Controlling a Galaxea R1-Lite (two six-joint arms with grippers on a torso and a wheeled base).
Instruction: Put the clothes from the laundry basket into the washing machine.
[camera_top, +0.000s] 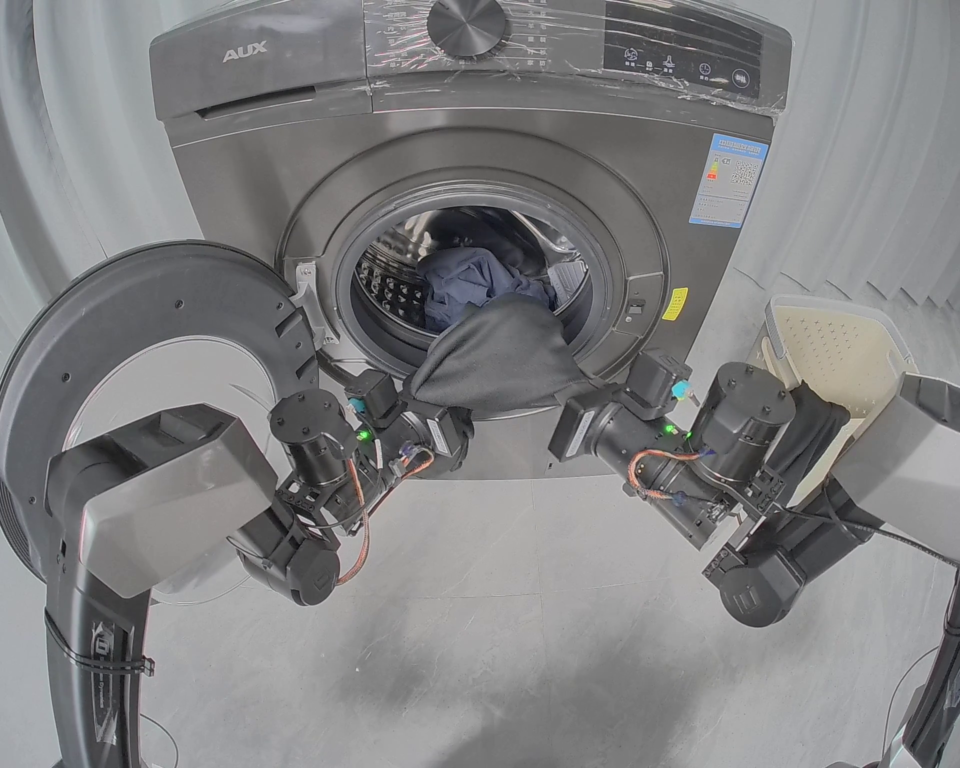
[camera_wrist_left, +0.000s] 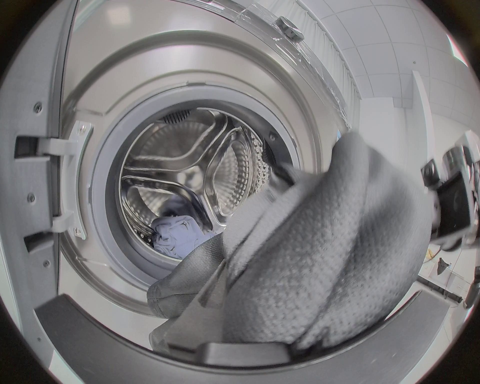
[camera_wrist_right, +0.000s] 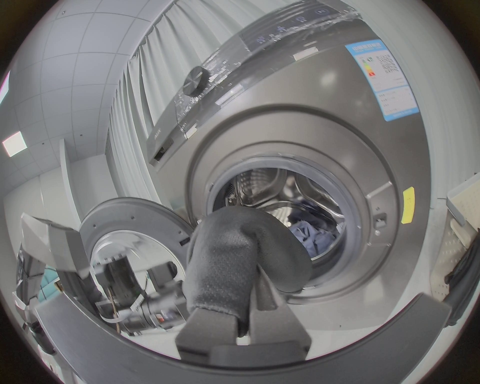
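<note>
Held up at washing machine (camera_top: 470, 130): dark garment (camera_top: 500, 355), blue clothes (camera_top: 470, 285) behind.

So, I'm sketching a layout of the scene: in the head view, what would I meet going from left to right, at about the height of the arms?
The open round grey washer door → left pincer → dark grey knitted garment held in front of the drum mouth → right pincer → cream perforated plastic laundry basket.

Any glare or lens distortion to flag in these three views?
Head view: glare streaks the plastic film atop the washing machine. Left wrist view: fisheye bending, black corners, bright reflections off the drum. Right wrist view: same bending, a glare spot on the machine's front.
</note>
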